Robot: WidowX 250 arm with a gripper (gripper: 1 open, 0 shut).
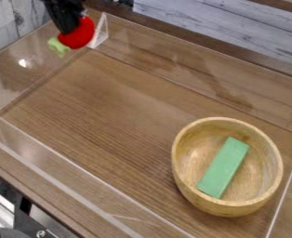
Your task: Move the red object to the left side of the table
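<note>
The red object is a small bright red strawberry-like toy with a light green stub at its left end. It hangs above the far left part of the brown wood-grain table, clamped in my black gripper. The gripper comes down from the top edge of the view and is shut on the toy's upper side, and its fingertips are hard to tell apart from the toy.
A round wooden bowl stands at the near right with a flat green block lying in it. Low clear acrylic walls border the table on all sides. Pale planks run along the back.
</note>
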